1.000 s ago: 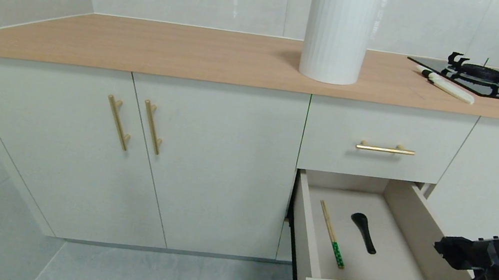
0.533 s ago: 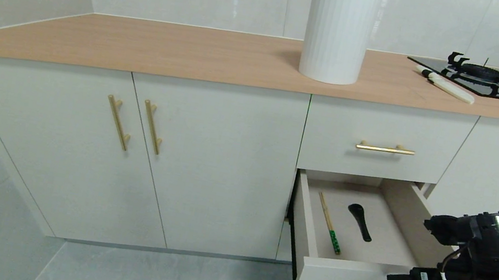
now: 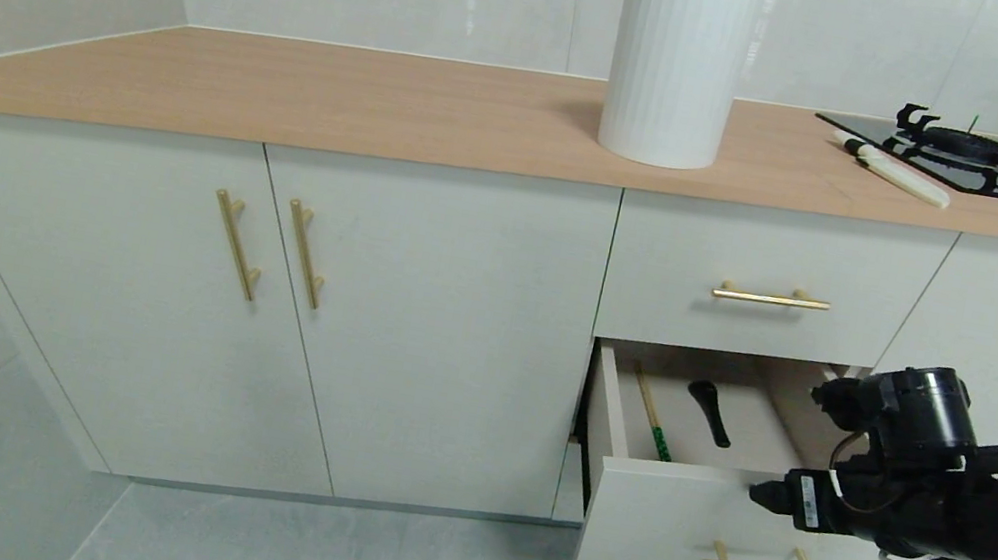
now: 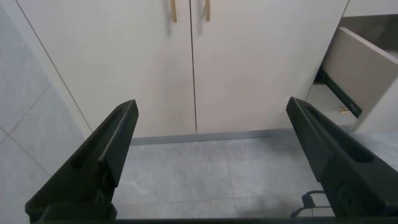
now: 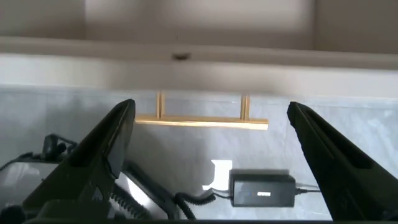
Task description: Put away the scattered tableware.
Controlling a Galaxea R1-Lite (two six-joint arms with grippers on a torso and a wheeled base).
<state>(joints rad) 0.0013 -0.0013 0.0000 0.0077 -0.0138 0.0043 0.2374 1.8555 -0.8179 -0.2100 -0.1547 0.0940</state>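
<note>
"When you stood at that cabinet, where was the tableware?"

"Both pieces lay inside the half-open drawer (image 3: 652, 519). The chopsticks (image 3: 650, 417) were beside its left wall and the black spoon (image 3: 708, 411) was near them but apart. Their long axes ran front to back, and the spoon's bowl pointed toward the rear."

"Which arm was nearer?"

"My right. The right gripper (image 3: 791, 441) was at the drawer's right front corner, fingers spread wide and holding nothing, with the front panel directly ahead. In the right wrist view the handle (image 5: 202, 121) ran crosswise, spanning the gap between my two fingers. Whether I touched the panel, I couldn't tell. My left gripper (image 4: 211, 162) was likewise spread and empty. It faced the cabinet doors (image 4: 193, 62) and the floor, well off to the drawer's left."

"What were the surfaces like?"

"The panel was flat, matte off-white and looked rigid. The handle was a slim brass-coloured bar on two short posts. The chopsticks were pale wood with green patterned ends, and the spoon was smooth and glossy black."

"So what did the move turn on?"

"I judged it to be a straight push from the right, square to the panel and along the drawer's slide."
</note>
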